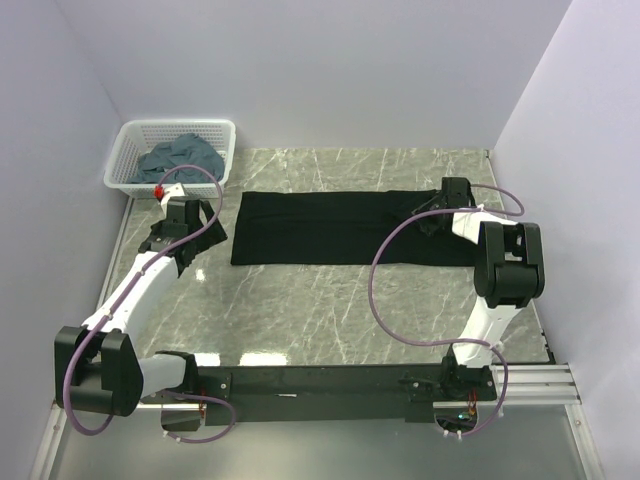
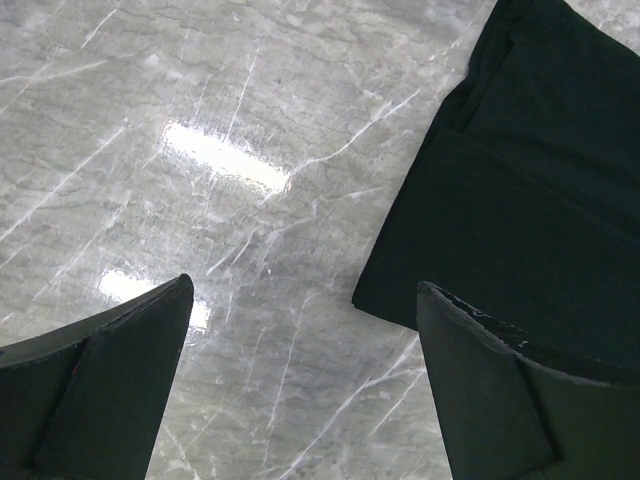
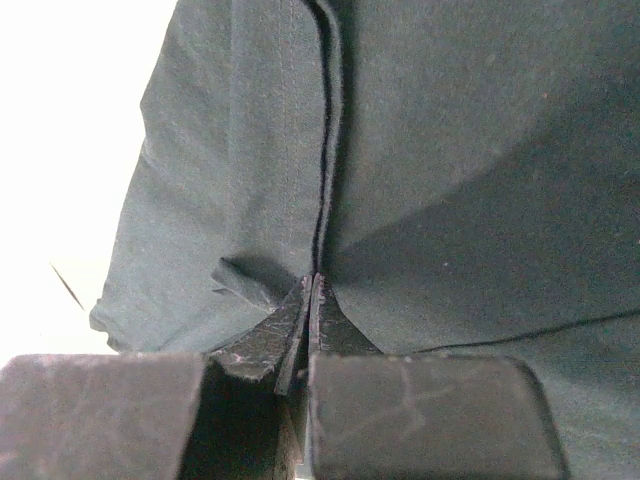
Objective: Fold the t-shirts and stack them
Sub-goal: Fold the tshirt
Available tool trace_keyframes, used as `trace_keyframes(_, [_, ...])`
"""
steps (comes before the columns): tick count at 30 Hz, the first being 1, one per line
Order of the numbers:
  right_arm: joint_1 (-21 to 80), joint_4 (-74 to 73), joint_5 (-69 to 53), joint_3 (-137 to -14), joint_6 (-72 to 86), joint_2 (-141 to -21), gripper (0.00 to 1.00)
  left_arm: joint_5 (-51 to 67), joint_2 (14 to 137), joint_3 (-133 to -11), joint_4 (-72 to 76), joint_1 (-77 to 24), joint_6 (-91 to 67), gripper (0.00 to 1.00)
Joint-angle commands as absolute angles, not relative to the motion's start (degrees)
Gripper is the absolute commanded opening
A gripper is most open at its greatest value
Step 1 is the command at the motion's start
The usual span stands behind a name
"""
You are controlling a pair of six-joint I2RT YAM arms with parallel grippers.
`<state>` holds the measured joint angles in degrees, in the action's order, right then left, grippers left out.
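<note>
A black t-shirt (image 1: 340, 228) lies folded into a long flat band across the middle of the table. My right gripper (image 1: 436, 208) is at its right end, shut on a fold of the black cloth (image 3: 420, 160). My left gripper (image 1: 190, 222) is open and empty, just off the shirt's left end; its fingers (image 2: 500, 400) frame bare marble with the shirt's corner (image 2: 520, 200) at the right. Slate blue-grey t-shirts (image 1: 180, 158) lie crumpled in the basket.
A white lattice basket (image 1: 125, 160) stands at the back left corner of the marble table (image 1: 320, 300). Lilac walls close in on three sides. A black rail (image 1: 330, 385) with the arm bases runs along the near edge.
</note>
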<state>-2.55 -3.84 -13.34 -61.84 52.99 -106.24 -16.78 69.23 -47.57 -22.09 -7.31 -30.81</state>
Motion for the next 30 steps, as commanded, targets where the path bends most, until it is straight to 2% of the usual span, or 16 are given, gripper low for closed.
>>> trace_keyframes(1, [-1.1,-4.2,-11.1,-62.8,54.1,-103.7,0.0,-16.1,68.7,-47.8,-20.7,-7.2,-30.1,0.99])
trace_keyframes(12, [5.4,-3.9,-4.8,-57.7,59.2,-99.0,0.0,-15.6,68.7,-47.9,-20.7,-7.2,-30.0,0.99])
trace_keyframes(18, [6.8,-5.4,-3.5,-57.7,59.1,-101.0,0.01,-15.2,69.2,-47.9,-20.8,-7.2,-29.9,0.99])
trace_keyframes(19, [6.8,-5.5,-3.7,-57.8,58.6,-101.2,0.1,-15.1,69.3,-47.9,-20.8,-7.2,-29.9,0.99])
trace_keyframes(21, [6.7,-5.3,-3.9,-58.2,56.4,-100.6,0.21,-14.9,69.3,-47.9,-20.7,-7.2,-29.7,0.99])
trace_keyframes(22, [6.2,-4.8,-4.0,-58.4,55.0,-99.4,0.32,-14.8,69.1,-47.8,-20.7,-7.2,-29.7,0.99])
trace_keyframes(24, [3.9,-5.0,-4.4,-60.2,50.9,-98.1,0.4,-14.4,69.1,-47.7,-20.5,-7.2,-29.5,0.99])
trace_keyframes(27, [-1.5,-4.7,-5.7,-62.4,47.6,-97.3,0.46,-13.7,69.3,-47.6,-20.2,-7.2,-29.4,0.99])
trace_keyframes(30, [-6.2,-2.9,-9.1,-63.5,47.6,-97.9,0.47,-13.5,69.4,-47.7,-20.2,-7.2,-29.2,0.99])
